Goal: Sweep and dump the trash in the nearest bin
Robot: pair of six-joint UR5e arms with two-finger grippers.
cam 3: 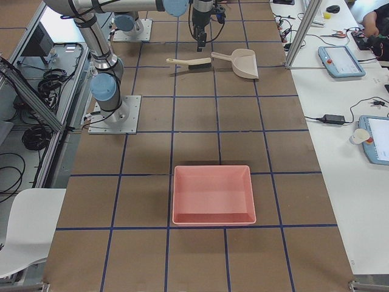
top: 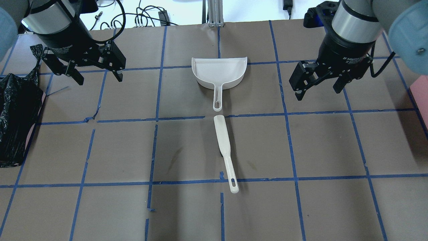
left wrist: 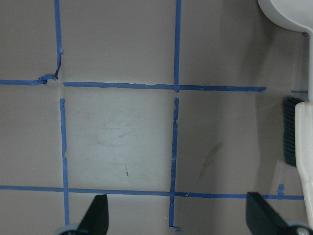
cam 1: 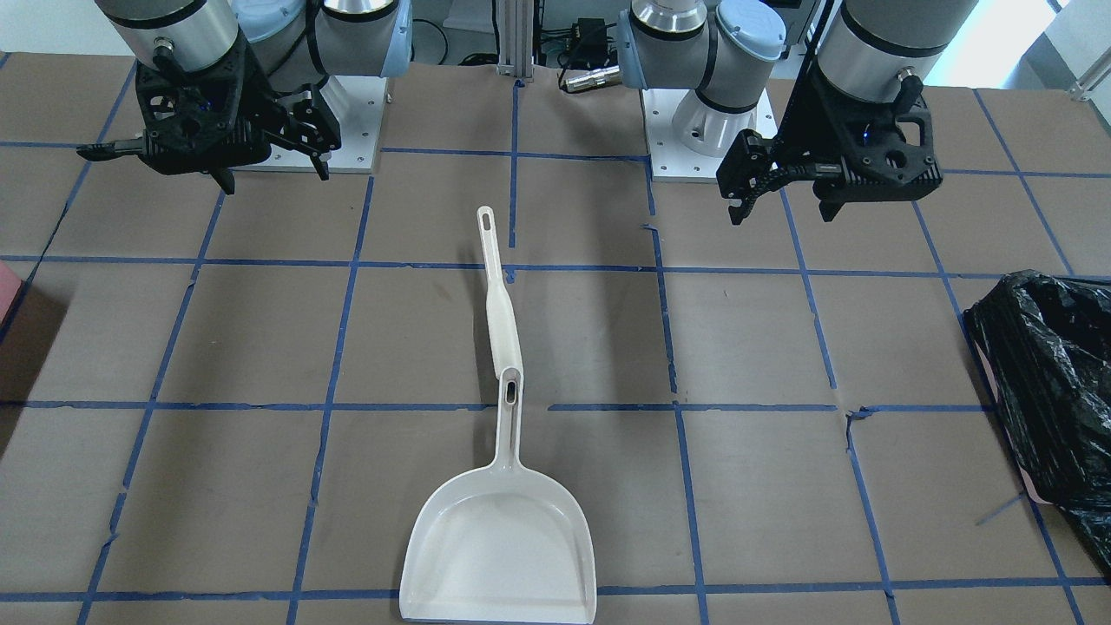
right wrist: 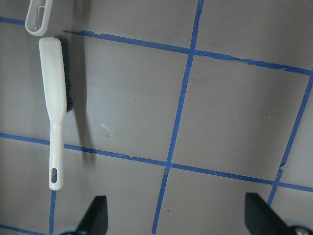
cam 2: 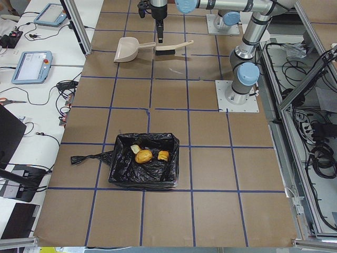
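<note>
Pink tray point(cam 3: 212, 191) w/ pendant point(cam 3: 340, 61) off to side (white chair point(cam 3: 27, 234) opp.).

The front camera faced the robot from across the surface point(cam 1: 260, 347), looking steeply down; the overhead one looked forward from behind it. Both side cameras stood far off at the surface's ends. Each wrist camera looked straight down from close. All six caught the white brush point(cam 1: 502, 312).
</note>
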